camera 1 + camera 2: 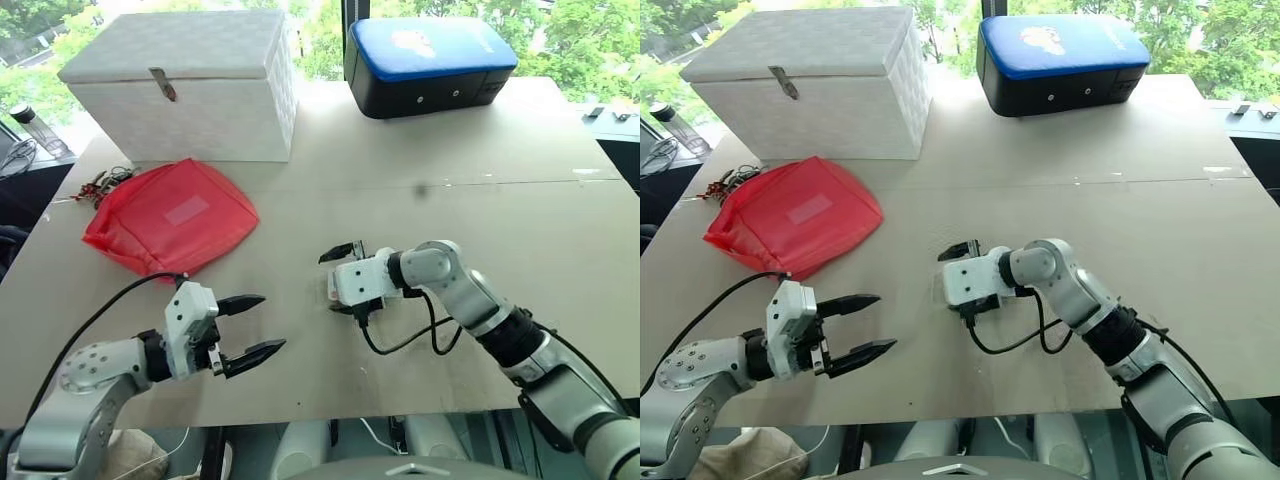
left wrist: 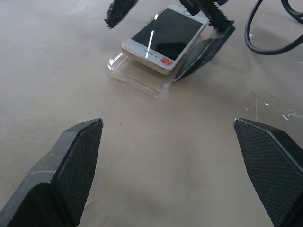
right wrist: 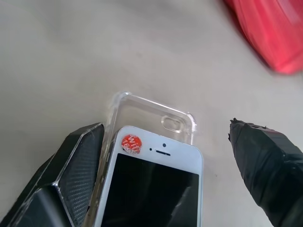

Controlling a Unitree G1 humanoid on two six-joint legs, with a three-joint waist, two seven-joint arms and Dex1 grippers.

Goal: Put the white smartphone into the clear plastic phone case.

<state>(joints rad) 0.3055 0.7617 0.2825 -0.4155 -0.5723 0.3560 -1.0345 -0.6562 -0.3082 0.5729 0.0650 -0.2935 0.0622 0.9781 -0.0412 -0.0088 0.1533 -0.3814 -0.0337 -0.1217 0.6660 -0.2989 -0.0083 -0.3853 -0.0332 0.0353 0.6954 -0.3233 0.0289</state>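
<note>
The white smartphone [image 3: 156,179] lies face up, partly on the clear plastic phone case [image 3: 142,106]. The case's camera-cutout end sticks out beyond the phone's top, and the phone rests tilted on the case's rim [image 2: 137,78] rather than inside it. My right gripper [image 3: 164,125] is open and straddles the phone. One of its fingers [image 3: 78,165] is against the side of the phone and case, and the other stands apart. Near the table's front edge, my left gripper [image 1: 272,322] is open and empty, a short way left of the phone and pointing toward it.
A red fabric bag [image 1: 170,215] lies at the left of the brown table [image 1: 450,200]. Behind it stands a white box [image 1: 185,85] with a latch. A black case with a blue top [image 1: 425,65] sits at the back. A black cable [image 1: 420,335] loops beside my right wrist.
</note>
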